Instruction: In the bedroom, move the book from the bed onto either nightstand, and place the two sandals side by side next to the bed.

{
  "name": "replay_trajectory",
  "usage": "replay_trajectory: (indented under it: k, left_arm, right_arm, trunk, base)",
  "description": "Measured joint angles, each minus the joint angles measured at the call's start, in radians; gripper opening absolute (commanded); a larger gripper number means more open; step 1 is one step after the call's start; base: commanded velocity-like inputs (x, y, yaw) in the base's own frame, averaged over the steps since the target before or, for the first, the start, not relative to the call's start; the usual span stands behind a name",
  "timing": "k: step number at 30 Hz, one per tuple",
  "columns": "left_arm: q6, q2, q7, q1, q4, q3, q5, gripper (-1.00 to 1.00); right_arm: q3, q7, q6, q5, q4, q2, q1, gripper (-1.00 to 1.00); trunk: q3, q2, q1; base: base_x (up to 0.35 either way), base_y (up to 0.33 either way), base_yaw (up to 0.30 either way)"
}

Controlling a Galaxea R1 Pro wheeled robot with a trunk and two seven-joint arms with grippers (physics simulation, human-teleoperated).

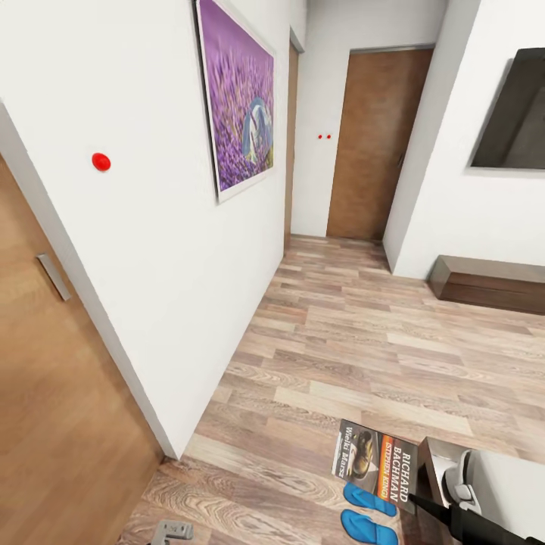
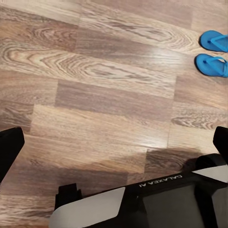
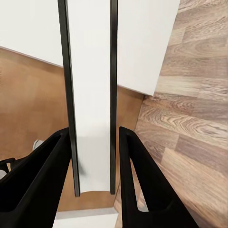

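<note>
- The book (image 1: 376, 460) is hanging above the wood-plank floor (image 1: 356, 341), clamped by its edge between the black fingers of the right gripper (image 3: 95, 156), which are pressing on both covers.
- The two blue sandals (image 1: 369, 513) are lying side by side on the floor just under the book.
- The left gripper (image 2: 114, 147) is hovering over bare planks with its jaws spread wide, grasping nothing.
- A white wall carrying a lavender painting (image 1: 241, 98) is running toward a wooden door (image 1: 376, 144).
</note>
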Motion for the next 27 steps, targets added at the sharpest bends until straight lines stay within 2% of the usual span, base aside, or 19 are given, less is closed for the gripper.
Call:
replay_trajectory:
  k: [27]
  left_arm:
    - [0.0,0.001,0.0,0.001,0.0,0.0,0.0,1.0]
  right_arm:
    - [0.001,0.0,0.0,0.0,-0.001,0.0,0.0,-1.0]
  trunk:
    - [0.044,0.0,0.0]
  base:
    - [0.0,0.0,0.0]
